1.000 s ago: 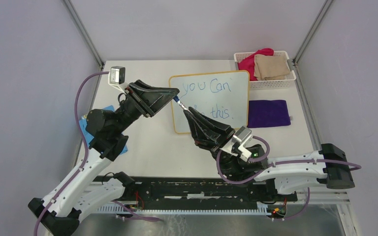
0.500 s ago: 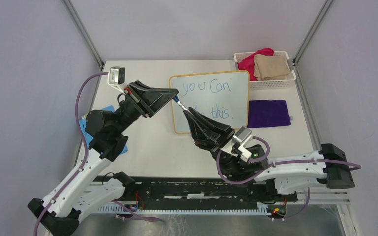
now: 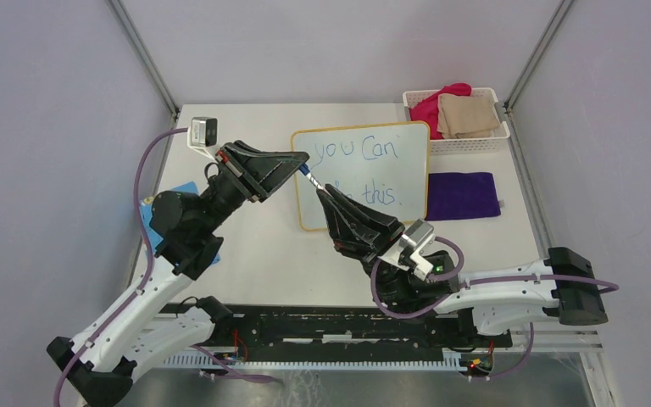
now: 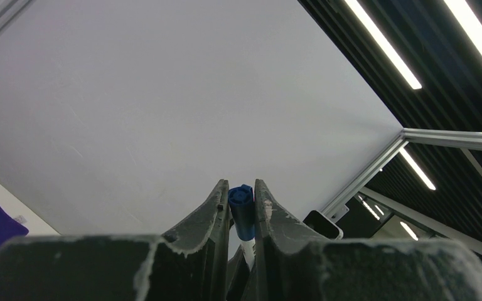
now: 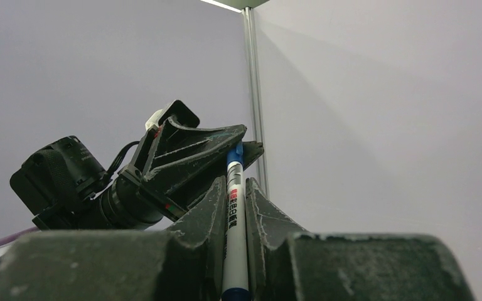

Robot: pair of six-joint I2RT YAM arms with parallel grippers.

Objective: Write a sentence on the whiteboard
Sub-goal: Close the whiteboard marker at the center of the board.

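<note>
The whiteboard [image 3: 409, 174] lies flat at the table's middle. On it is the sentence [image 3: 358, 151] in blue: "you Can" above "this."; my right arm covers the start of the lower line. A white marker [image 3: 308, 177] with a blue cap hangs above the board's left rim, bridging both grippers. My left gripper [image 3: 302, 161] is shut on the blue cap [image 4: 243, 210], which is pinched between its fingertips [image 4: 241, 188]. The right gripper [image 3: 322, 193] is shut on the marker's white barrel [image 5: 234, 226], which runs up between the fingertips [image 5: 233, 185] to the left gripper [image 5: 241, 143].
A white basket [image 3: 466, 144] holding red and tan cloths stands at the back right. A purple cloth [image 3: 464, 195] lies right of the board. A blue card [image 3: 147, 209] lies under the left arm at the left table edge. Metal frame posts rise at both back corners.
The left arm has shifted very slightly. The marker stays bridged between the two grippers, and the right arm has not moved.
</note>
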